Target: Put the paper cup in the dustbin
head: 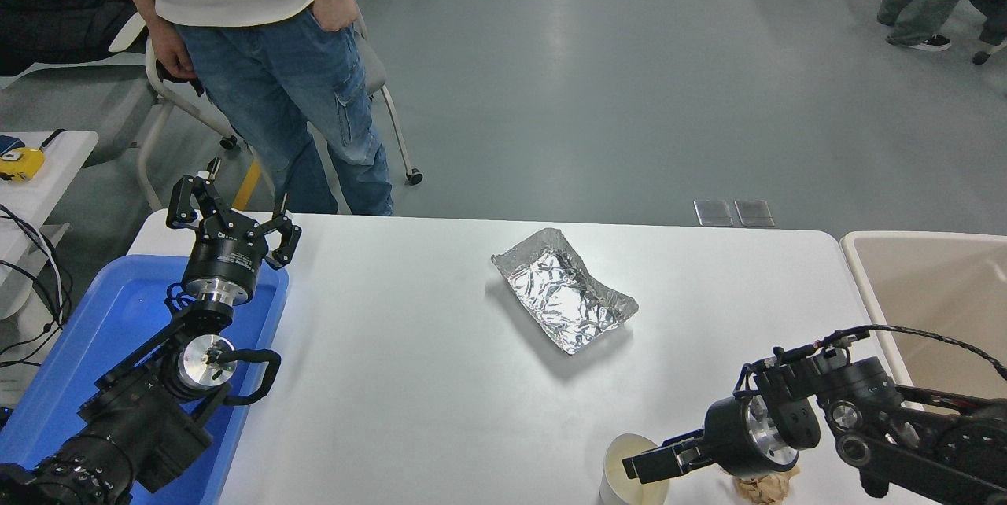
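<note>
The left claw is parked far off to the left of the cup, over the blue tub, with its fingers spread wide and nothing in them. It is much too far away to help, so this looks like a job for the other arm.

Between the two arms lies the white table. A crinkly foil tray sits past the right claw and a bit to its left, well apart from it.

The paper cup stands up straight at the near edge of the table, mouth up. The right claw comes at it from above, tilted in from the right. Its tip sits right at the cup's rim, over the open mouth. It is nearly fully open, but I cannot tell if it has hold of the cup yet.

Right under the claw's wrist is a crumpled brown paper wad, so there is not much room there.

The dustbin is behind the claw, off to the right past the table's edge. I think the cup must be lifted and carried back that way
</note>
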